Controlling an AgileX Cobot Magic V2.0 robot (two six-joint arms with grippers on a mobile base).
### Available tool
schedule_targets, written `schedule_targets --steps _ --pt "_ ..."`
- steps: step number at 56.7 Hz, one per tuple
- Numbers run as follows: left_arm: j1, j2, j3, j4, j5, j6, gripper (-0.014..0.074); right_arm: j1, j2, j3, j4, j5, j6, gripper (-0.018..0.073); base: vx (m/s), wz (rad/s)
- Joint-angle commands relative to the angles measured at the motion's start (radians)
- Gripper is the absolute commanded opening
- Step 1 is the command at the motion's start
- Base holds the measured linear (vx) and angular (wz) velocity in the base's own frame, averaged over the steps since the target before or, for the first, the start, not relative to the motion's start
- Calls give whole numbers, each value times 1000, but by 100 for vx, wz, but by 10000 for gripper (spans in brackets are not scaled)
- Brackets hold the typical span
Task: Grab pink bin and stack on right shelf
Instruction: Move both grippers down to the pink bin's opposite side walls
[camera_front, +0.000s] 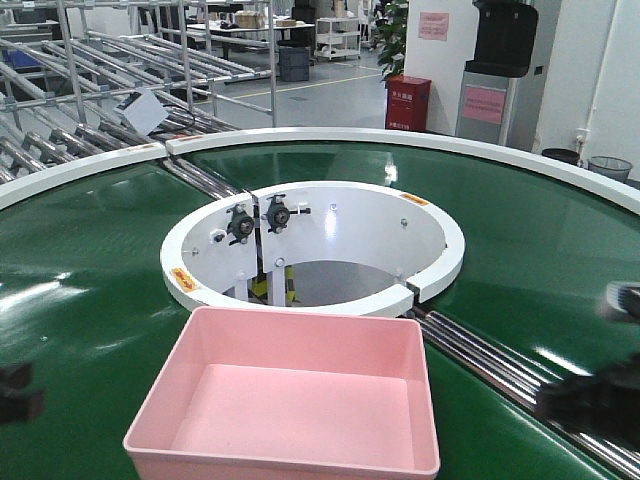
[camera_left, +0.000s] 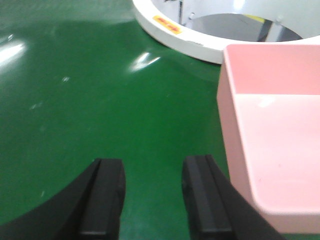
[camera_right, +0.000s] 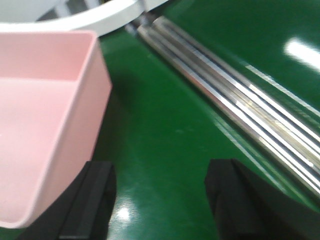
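Note:
The pink bin (camera_front: 290, 405) sits empty on the green conveyor belt, near the front, just before the white inner ring. My left gripper (camera_left: 152, 167) is open and empty over the belt, just left of the bin's left wall (camera_left: 270, 130). My right gripper (camera_right: 160, 172) is open and empty over the belt, just right of the bin's right wall (camera_right: 55, 125). In the front view both grippers show only as dark blurs, the left gripper (camera_front: 18, 390) at the left edge and the right gripper (camera_front: 595, 395) at the right edge. The right shelf is out of view.
A white ring (camera_front: 320, 285) surrounds the round hole in the belt's middle. Steel roller tubes (camera_right: 235, 95) cross the belt right of the bin. A sloping roller rack (camera_front: 90, 90) stands at the back left. A red cabinet (camera_front: 408, 103) stands behind.

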Motion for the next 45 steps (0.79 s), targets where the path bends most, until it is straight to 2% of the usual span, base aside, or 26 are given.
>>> schedule_targets --steps 1,13,21,25,35,45 --pt "-45 89 -167 -6 12 16 417 52 87 -160 -1 22 -13 467 0 0" --pt "-117 358 -492 -6 222 24 417 133 370 -461 1 166 88 461 0 0" --pt "-135 514 -665 -17 322 40 433 157 518 -605 -3 240 96 447 0 0" --pt "-137 583 -735 -43 356 48 449 157 578 -662 -3 263 137 445 0 0" --pt "-137 706 -825 -102 394 57 457 157 681 -735 -6 270 192 445 0 0" --pt "-137 790 -829 -140 396 57 457 157 754 -746 -6 306 211 425 0 0"
